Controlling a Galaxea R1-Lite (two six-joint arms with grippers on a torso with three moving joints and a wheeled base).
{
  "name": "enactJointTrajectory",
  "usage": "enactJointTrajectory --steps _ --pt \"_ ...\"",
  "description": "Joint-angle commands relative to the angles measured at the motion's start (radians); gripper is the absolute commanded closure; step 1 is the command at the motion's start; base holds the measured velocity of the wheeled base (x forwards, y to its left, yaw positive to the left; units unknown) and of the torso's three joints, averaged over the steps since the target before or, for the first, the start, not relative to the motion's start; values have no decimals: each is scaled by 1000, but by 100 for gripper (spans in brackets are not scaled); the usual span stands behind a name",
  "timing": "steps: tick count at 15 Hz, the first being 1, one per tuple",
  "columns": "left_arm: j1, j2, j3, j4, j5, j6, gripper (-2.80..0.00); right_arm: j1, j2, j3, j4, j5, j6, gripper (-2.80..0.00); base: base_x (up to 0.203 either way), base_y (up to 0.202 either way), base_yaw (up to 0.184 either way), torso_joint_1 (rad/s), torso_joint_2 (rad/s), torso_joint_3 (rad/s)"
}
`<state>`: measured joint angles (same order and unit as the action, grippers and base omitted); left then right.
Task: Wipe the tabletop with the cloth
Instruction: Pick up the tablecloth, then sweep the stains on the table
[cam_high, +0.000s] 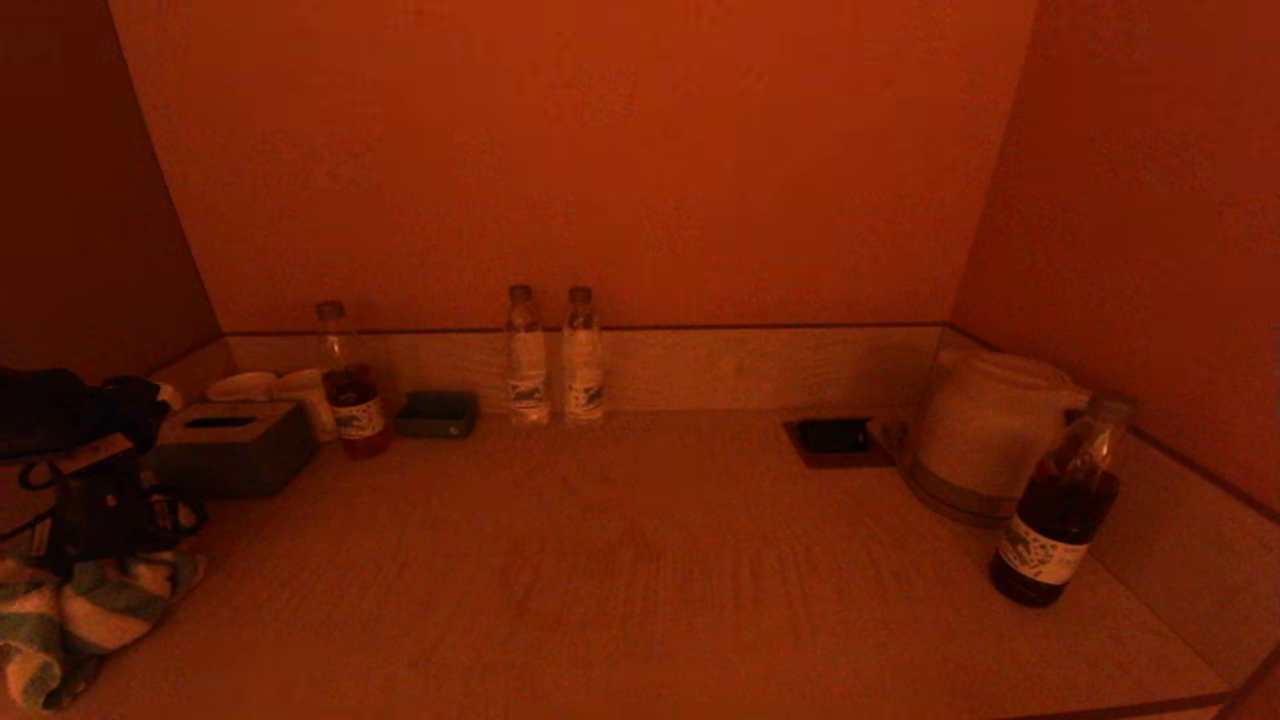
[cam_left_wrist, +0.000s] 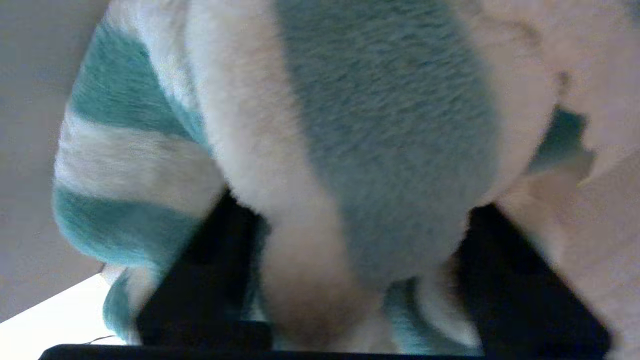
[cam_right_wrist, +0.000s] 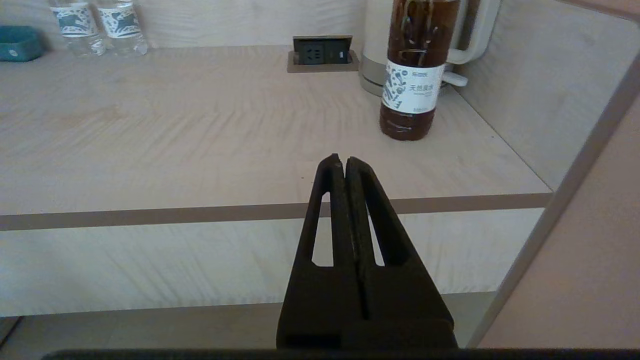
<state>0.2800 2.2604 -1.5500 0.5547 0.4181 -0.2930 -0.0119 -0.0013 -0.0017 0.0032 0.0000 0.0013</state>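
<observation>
A: Where is the cloth?

B: The striped teal-and-white cloth sits bunched on the tabletop at its near left corner; the left end effector is right over it, and in the left wrist view its dark fingers are closing around a fold of the cloth.

A: And the other arm?

B: The right end effector hangs off the front edge of the tabletop, fingers pressed together, holding nothing.

A: What stands around?

B: Just behind the left arm is a tissue box; beside it two white cups, a tea bottle and a small dark box; two water bottles touch the back wall; a socket panel stands popped up at the right, next to a white kettle; a second tea bottle stands in front of the kettle.
</observation>
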Motion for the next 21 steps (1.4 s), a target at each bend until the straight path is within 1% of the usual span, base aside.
enactJointTrajectory --steps 1,2,5,8,9,11,13,14,16,17,19,21 --pt "-2 -17 7 3 -3 -2 0 0 1 0 0 0 0 0 0 0 0 0 0 0" --pt "-7 -40 11 3 -13 -3 0 0 1 0 0 0 0 0 0 0 0 0 0 0" --pt "-35 -154 14 19 -89 -26 0 0 1 0 0 0 0 0 0 0 0 0 0 0" --pt "-73 -307 12 50 -126 -42 0 0 1 0 -1 0 0 0 0 0 0 0 0 0" --pt "-89 -375 9 54 -148 -45 0 0 1 0 0 0 0 0 0 0 0 0 0 0" --pt "-135 -514 -1 57 -199 -48 0 0 1 0 0 0 0 0 0 0 0 0 0 0" --pt "-213 -607 -22 44 -247 -51 0 0 1 0 0 0 0 0 0 0 0 0 0 0" --pt "-252 -622 -28 14 -273 -56 0 0 1 0 0 0 0 0 0 0 0 0 0 0" --pt "-334 -625 -15 -149 -330 -72 0 0 1 0 0 0 0 0 0 0 0 0 0 0" --pt "-352 -613 -3 -182 -342 -79 0 0 1 0 0 0 0 0 0 0 0 0 0 0" --pt "-454 -548 17 -265 -352 -103 0 0 1 0 0 0 0 0 0 0 0 0 0 0" --pt "-542 -464 24 -308 -356 -147 0 0 1 0 -2 0 0 0 0 0 0 0 0 0"
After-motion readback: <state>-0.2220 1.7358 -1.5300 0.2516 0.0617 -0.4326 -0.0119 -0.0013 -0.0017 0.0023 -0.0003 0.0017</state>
